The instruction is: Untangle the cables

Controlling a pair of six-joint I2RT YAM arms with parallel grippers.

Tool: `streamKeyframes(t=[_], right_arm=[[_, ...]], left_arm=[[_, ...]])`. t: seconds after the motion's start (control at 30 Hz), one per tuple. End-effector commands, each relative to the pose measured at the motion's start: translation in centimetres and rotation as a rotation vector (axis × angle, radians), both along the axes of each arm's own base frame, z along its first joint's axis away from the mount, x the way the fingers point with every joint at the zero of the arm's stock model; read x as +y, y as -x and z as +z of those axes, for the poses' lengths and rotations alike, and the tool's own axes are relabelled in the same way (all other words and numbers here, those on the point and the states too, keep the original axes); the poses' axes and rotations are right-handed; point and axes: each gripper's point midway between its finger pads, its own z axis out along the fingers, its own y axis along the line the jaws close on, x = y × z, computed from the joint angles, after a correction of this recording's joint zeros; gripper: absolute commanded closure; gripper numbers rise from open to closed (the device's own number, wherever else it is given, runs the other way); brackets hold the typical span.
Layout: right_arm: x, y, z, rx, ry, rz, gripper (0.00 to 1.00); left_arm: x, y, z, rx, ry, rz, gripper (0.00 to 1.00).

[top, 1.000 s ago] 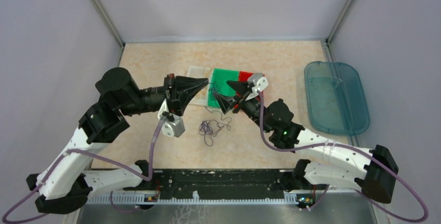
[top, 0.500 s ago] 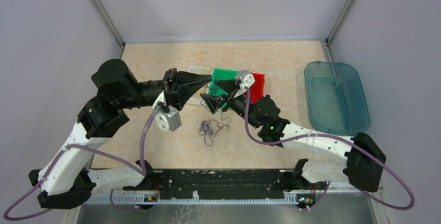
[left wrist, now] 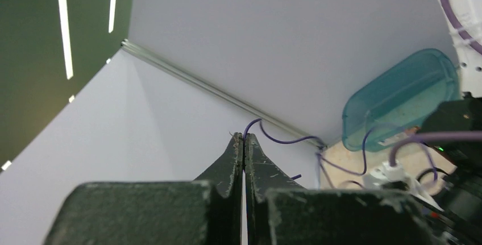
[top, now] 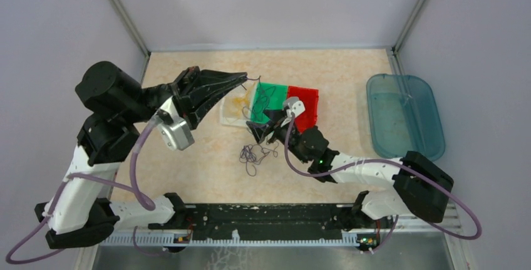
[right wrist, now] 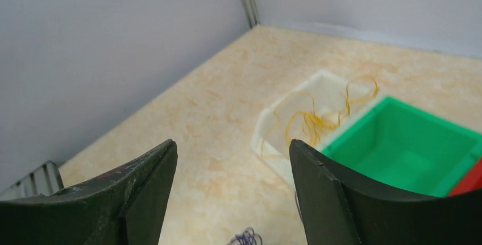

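Note:
A thin purple cable [left wrist: 284, 141] runs from my left gripper [left wrist: 244, 137], whose jaws are shut on its end. In the top view the left gripper [top: 244, 77] is raised above the white bin [top: 229, 117]. The purple cable [top: 258, 103] hangs down over the green bin [top: 275, 92] towards a loose purple tangle [top: 253, 155] on the table. My right gripper [top: 262, 133] is well above the table near that tangle, open, nothing between its fingers. The right wrist view shows the right gripper [right wrist: 232, 145], the tangle's top [right wrist: 247, 237] below it, and yellow cables [right wrist: 310, 123] in the white bin [right wrist: 273, 121].
Three small bins stand in a row: white, green [right wrist: 409, 148] and red [top: 305, 104]. A teal tray [top: 404, 116] lies at the right by the wall. Enclosure walls close off the back and both sides.
My left gripper has risen, pulling the purple cable's end up with it. The right arm has moved left and down towards the tangle, jaws still open.

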Motion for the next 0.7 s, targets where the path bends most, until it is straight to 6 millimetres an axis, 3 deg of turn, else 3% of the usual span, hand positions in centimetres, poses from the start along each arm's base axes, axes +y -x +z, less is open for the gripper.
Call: streamKeyframes(t=[0.0, 0.17, 0.27, 0.4, 0.53, 0.67], right_arm=[[-0.8, -0.2, -0.9, 0.034, -0.068, -0.043, 0.27], [-1.6, 0.0, -2.9, 0.071, -0.056, -0.055, 0.28], [-2.0, 0.7, -2.8, 0.074, -0.065, -0.036, 0.28], [-3.3, 1.2, -2.1, 0.077, -0.074, -0.048, 0.27], [-5.4, 0.6, -0.5, 0.067, -0.076, -0.114, 0.26], [-7.7, -0.6, -1.3, 0.092, 0.022, -0.229, 0.26]], left_arm=[[1.1, 1.1, 3.4, -0.067, 0.091, -0.010, 1.00], [2.0, 1.2, 5.0, -0.120, 0.136, 0.022, 1.00], [2.0, 0.9, 4.2, -0.123, 0.113, 0.039, 1.00], [1.4, -0.2, 1.7, -0.148, 0.042, 0.076, 1.00], [0.3, -3.3, -1.7, -0.139, -0.008, 0.177, 1.00], [-0.4, -7.6, -3.2, -0.127, 0.007, 0.334, 1.00]])
